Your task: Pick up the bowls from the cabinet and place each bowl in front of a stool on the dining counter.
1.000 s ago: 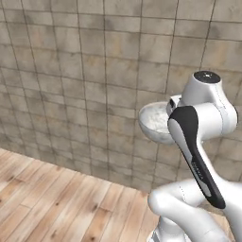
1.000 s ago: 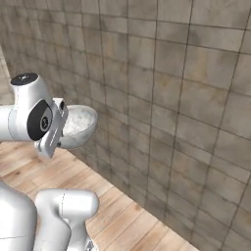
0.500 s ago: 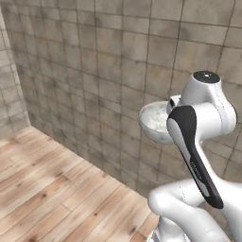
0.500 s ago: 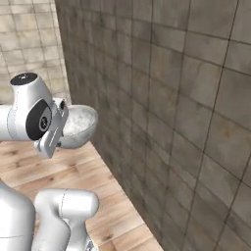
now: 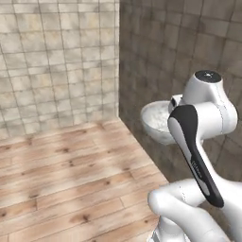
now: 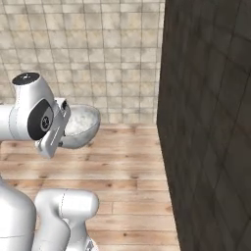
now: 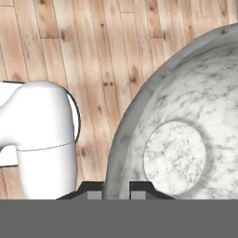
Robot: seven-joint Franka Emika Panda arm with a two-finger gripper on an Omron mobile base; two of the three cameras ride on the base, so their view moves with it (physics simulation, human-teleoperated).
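A: Gripper (image 7: 116,186), hand view: finger tips pinch the rim of the marbled bowl (image 7: 186,139) between them, jaws nearly closed on it. Wooden floor (image 7: 69,56) below.

B: Left base view?

A: Bowl (image 5: 158,123) is carried upright, level, in front of the arm, well above the floor, beside a dark tiled wall (image 5: 189,47).

B: Right base view?

A: Same bowl (image 6: 83,125), rim up.

B: Handling?

A: Likely rigid, smooth, weighty, breakable. A one-sided rim pinch could slip; judge slow motion safest.

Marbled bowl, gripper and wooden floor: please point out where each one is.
marbled bowl (image 7: 174,158), hand view, flat inner bottom.
gripper (image 7: 109,187), hand view, between the fingertips at the bowl's rim.
wooden floor (image 5: 66,175), left base view, bare planks.
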